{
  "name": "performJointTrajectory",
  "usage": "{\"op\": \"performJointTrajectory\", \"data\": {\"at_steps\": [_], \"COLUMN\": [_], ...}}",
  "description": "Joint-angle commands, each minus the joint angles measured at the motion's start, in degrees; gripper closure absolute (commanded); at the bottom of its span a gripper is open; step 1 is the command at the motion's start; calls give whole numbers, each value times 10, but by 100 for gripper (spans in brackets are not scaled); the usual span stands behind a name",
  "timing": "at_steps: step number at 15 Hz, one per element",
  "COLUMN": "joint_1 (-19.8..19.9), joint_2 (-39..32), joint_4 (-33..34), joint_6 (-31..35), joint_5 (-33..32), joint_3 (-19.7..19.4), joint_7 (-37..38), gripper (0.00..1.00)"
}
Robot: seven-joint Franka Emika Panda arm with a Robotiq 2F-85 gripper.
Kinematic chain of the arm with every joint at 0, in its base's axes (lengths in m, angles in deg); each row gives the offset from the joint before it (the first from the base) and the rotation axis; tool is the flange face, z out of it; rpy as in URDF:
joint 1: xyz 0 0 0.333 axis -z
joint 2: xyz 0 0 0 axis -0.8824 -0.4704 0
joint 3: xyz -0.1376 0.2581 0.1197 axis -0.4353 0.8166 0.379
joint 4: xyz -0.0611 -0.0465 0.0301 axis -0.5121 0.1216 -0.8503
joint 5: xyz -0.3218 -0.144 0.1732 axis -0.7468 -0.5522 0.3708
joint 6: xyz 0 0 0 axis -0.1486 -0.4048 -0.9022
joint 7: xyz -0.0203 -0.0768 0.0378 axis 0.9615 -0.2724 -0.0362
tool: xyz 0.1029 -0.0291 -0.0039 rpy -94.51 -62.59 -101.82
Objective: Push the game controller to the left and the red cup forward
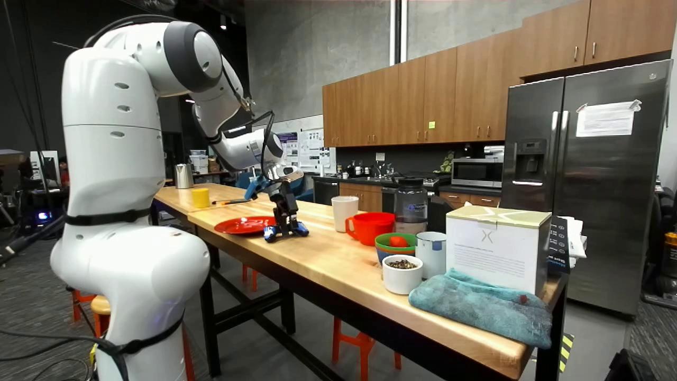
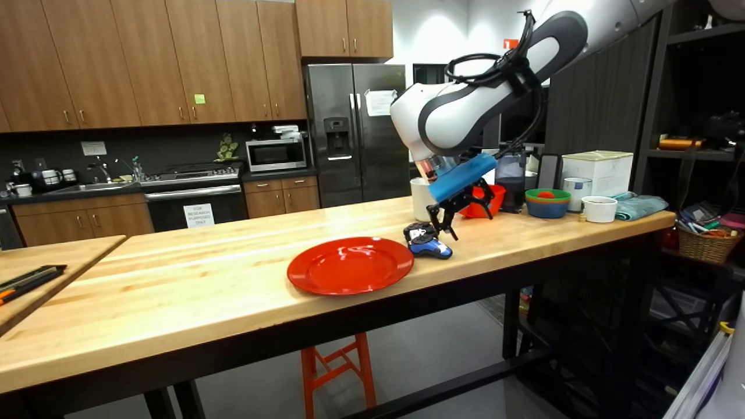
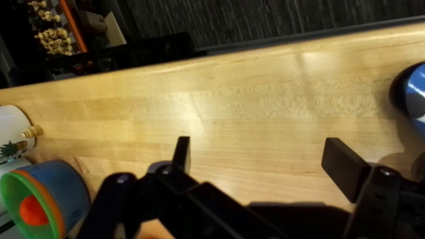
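- The game controller (image 2: 426,240) is lying on the bench (image 2: 204,285) beside its near long edge, right next to the red plate (image 2: 350,266); I'm not able to tell whether they are touching.
- The gripper (image 3: 259,151) is standing wide and holding nothing: bare wood is showing between its fingers. One fingertip is hanging just beside the controller, on the side away from the plate; contact isn't showing clearly.
- The red cup (image 1: 373,227) is standing farther from the near long edge, between a tall white cup (image 1: 342,211) and a water bottle (image 1: 411,203).
- I'm judging the step in hand to be lining up the controller's push; for this I'm suggesting closing the fingers into one blunt pusher and lowering them almost to the wood.
- I'm reading "left" as away from the short edge by the white box (image 1: 492,248). The plate is blocking that line, so I'm favouring a slow push slanting slightly toward the far long edge.
- An off-centre push is risking a spin, and the near long edge is leaving little room for one.
- For the cup, I'm advising pressing low and central from its near-edge side, because its neighbours are standing close.
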Motion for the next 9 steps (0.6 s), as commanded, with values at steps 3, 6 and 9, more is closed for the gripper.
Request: {"op": "performJointTrajectory", "data": {"at_steps": [3,6,9], "joint_1": [-11,-20,-33], "joint_2": [-9,-28,-58], "joint_4": [10,27,49], "joint_6": [39,74,109], "joint_5": [-8,-29,-63], "joint_3": [12,19,24], "joint_7": [38,93,162], "gripper": [0,0,0]}}
